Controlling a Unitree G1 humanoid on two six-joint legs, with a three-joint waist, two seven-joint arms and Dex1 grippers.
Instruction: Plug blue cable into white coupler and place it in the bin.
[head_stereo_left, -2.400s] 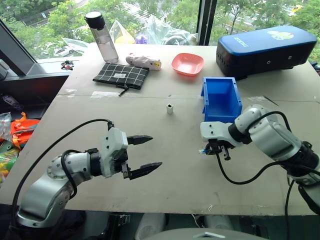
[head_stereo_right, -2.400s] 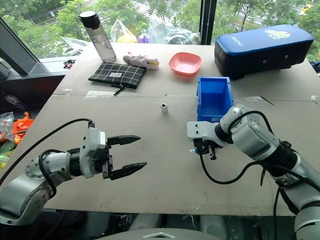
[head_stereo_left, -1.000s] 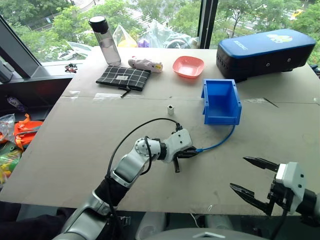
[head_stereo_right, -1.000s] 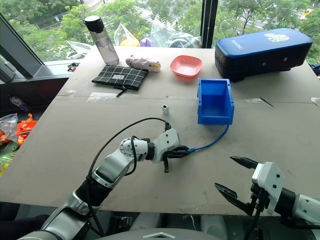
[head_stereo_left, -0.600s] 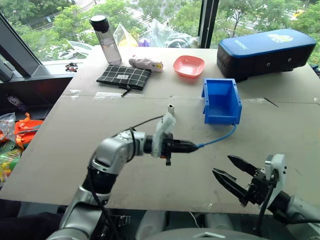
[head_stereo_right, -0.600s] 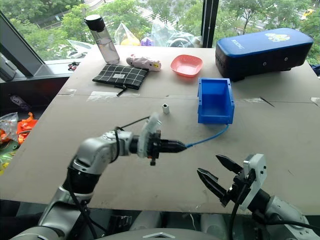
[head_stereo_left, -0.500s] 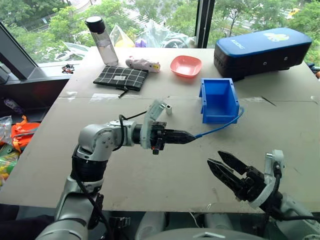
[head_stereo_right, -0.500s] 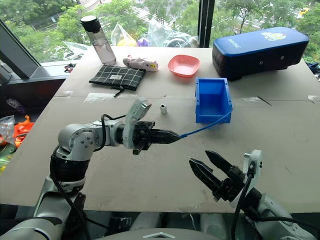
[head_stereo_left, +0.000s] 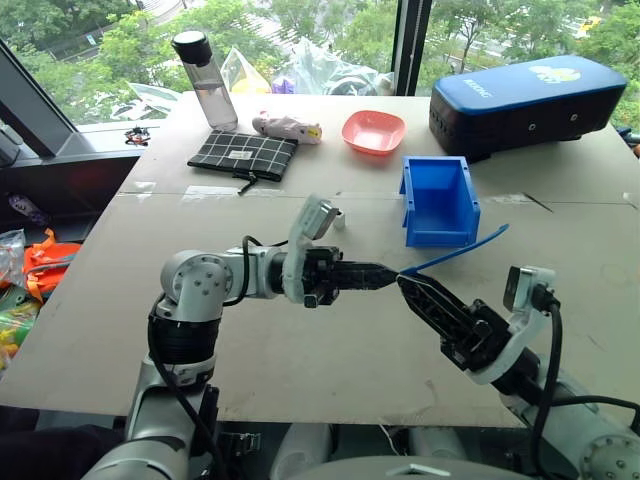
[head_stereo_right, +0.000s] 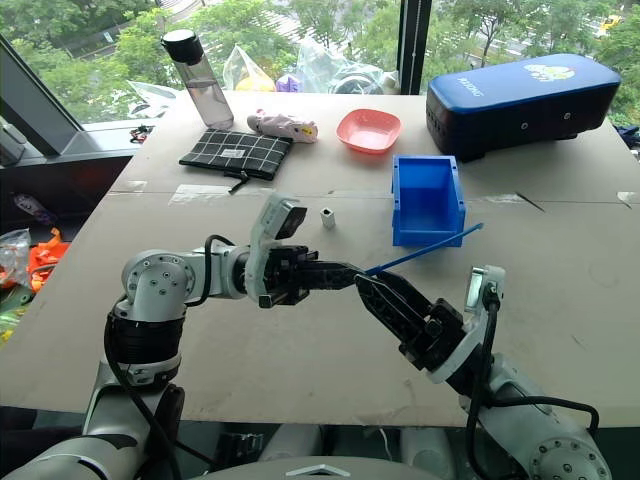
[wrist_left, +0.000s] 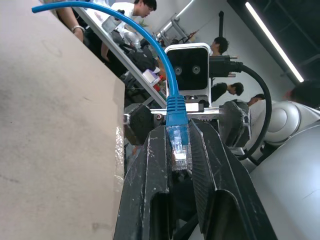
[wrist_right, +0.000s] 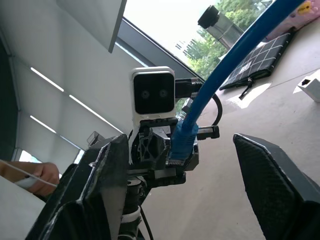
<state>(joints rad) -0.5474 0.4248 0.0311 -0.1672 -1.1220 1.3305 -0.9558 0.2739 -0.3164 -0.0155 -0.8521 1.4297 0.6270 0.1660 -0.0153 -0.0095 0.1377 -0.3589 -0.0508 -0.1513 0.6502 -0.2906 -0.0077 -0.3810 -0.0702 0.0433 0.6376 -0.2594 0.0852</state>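
Left eye view shows one blue cable (head_stereo_left: 455, 251), one white coupler (head_stereo_left: 340, 219), one bin (head_stereo_left: 438, 200), one bottle (head_stereo_left: 198, 64), one checked pouch (head_stereo_left: 242, 154) and one pink bowl (head_stereo_left: 373, 130) towards the tabletop's far edge. The left gripper (head_stereo_left: 385, 277) is clamped on the cable's plug above mid-table; the right gripper (head_stereo_right: 378, 291) sits open-fingered around that plug, not pinching it. The dark-blue case (head_stereo_left: 530, 90) at the far right corner carries white lettering, possibly "BOXING".
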